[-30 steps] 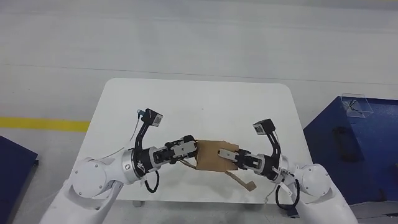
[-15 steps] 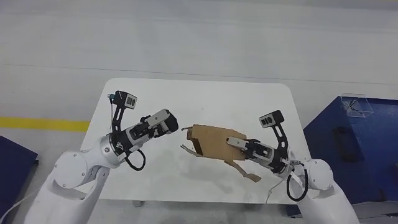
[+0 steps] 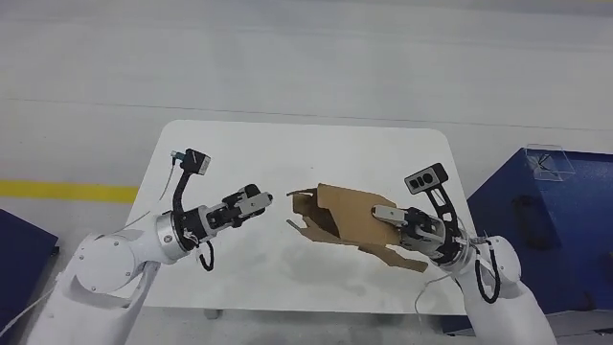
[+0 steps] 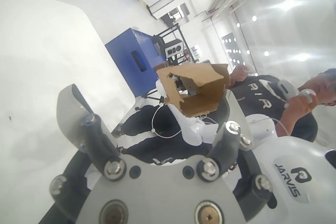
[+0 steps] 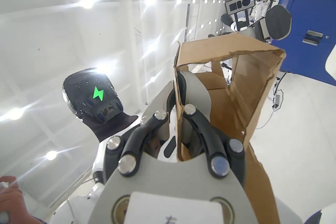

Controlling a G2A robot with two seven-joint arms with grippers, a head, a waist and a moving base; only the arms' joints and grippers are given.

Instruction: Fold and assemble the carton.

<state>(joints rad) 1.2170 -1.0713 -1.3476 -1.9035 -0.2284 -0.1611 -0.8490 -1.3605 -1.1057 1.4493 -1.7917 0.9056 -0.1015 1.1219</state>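
The brown carton (image 3: 347,215) is a half-opened cardboard sleeve with loose flaps, held up over the right half of the white table (image 3: 287,153). My right gripper (image 3: 383,215) is shut on one wall of it. The right wrist view shows that gripper (image 5: 178,96) pinching the cardboard edge, with the carton (image 5: 236,88) open beyond it. My left gripper (image 3: 256,195) stands open and empty, a short way to the left of the carton and apart from it. From the left wrist, the carton (image 4: 199,88) appears beyond the spread fingers (image 4: 72,104).
A blue cabinet (image 3: 556,220) stands off the table's right edge with a small clear box (image 3: 548,161) on top. The table (image 4: 39,51) is bare to the left of and behind the carton. Grey floor with yellow lines lies around it.
My left gripper has let go of the carton and drawn back to the left. The right arm has carried the carton to the right and turned it.
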